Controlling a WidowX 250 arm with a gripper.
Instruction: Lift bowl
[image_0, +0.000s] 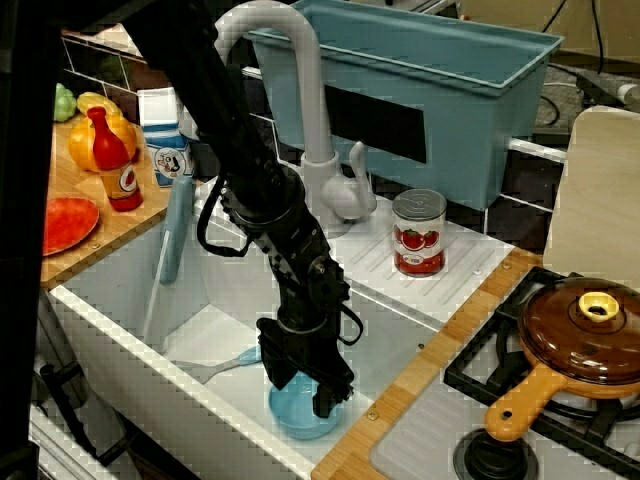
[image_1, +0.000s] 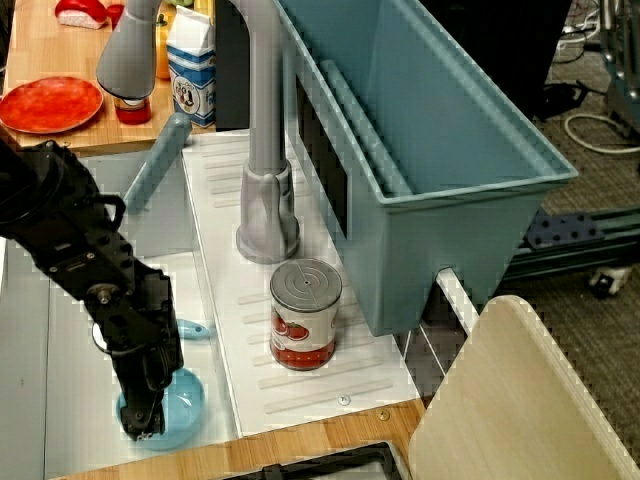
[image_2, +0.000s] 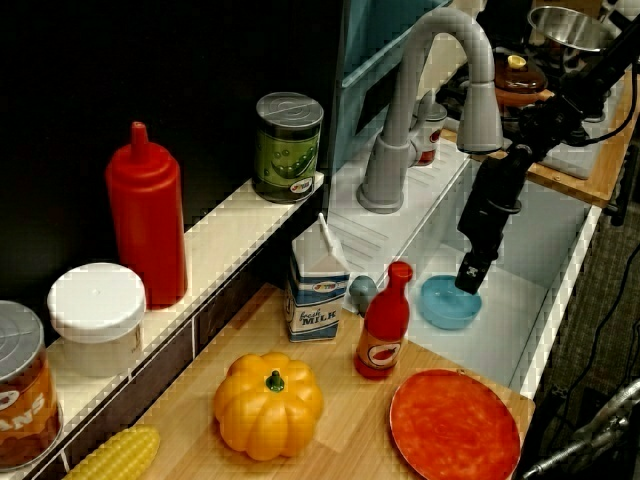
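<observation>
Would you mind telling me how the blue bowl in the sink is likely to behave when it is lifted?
The bowl looks like thin smooth plastic, so it is probably light and stiff. Its glossy rim may slip or tilt, since the gripper appears to meet only one side. It sits upright on the sink floor, so rolling seems unlikely.
</observation>
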